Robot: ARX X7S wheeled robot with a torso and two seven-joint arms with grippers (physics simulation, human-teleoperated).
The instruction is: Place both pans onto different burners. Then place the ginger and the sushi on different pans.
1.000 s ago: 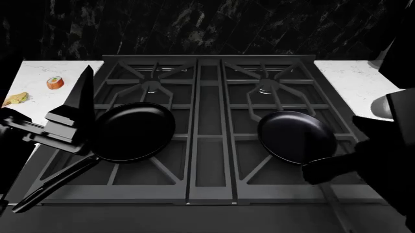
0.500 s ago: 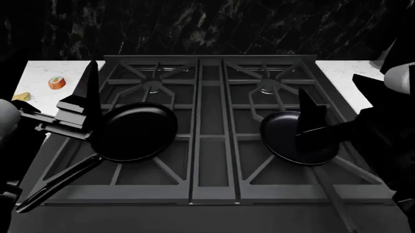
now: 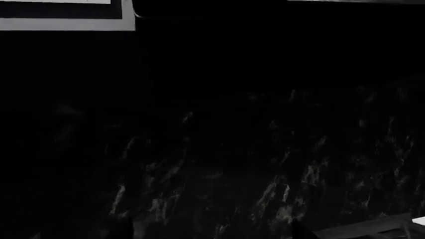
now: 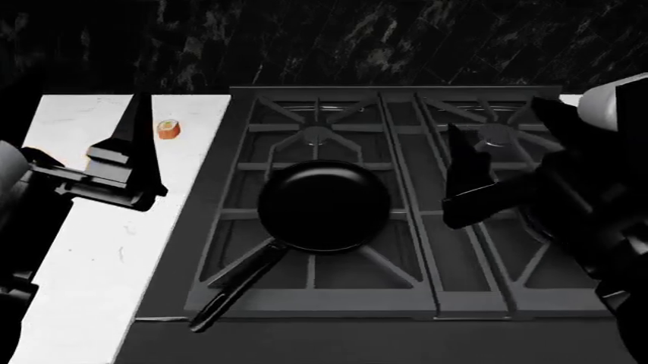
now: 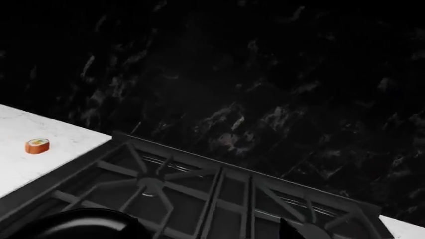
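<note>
Pan [image 4: 324,205] handle toward stove's front-left (diagonal)

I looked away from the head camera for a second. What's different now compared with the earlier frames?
The view swung left: the stove now sits further right and more counter shows. The right arm now hides the right pan; the ginger is out of view. The left pan and the sushi kept their places, both untouched.

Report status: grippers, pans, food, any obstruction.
Left gripper over counter, holding nothing visible. Right gripper above stove. Both pans on grates. Sushi on counter; ginger unseen.
</note>
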